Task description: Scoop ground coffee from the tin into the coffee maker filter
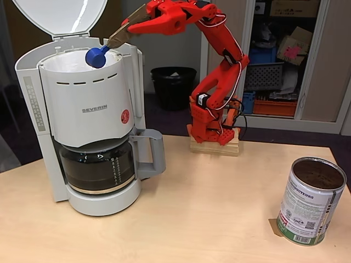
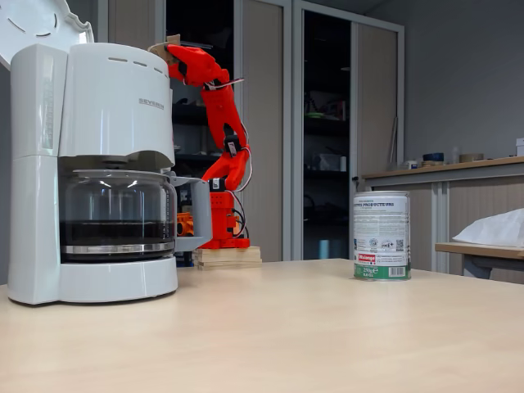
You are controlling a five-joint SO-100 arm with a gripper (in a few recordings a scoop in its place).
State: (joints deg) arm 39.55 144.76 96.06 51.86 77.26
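Note:
My red arm reaches left, and its gripper (image 1: 117, 37) is shut on the handle of a blue scoop (image 1: 97, 56). The scoop's bowl hangs just inside the right rim of the white paper coffee maker filter (image 1: 64, 62), which lines the pale-grey SEVERIN basket (image 1: 88, 101). What the scoop holds is hidden. The tin (image 1: 311, 200) stands upright at the table's right front, far from the gripper, with dark ground coffee (image 1: 320, 174) showing inside. In the side-on fixed view the tin (image 2: 381, 236) stands right of centre, and the gripper (image 2: 166, 49) is partly hidden behind the machine's top.
The machine's oval white lid (image 1: 60, 16) stands open above the basket. A glass carafe (image 1: 98, 164) with a grey handle holds dark liquid below it. The arm's base (image 1: 214, 143) sits on a wooden block at the table's back. A black bin (image 1: 173, 86) stands behind.

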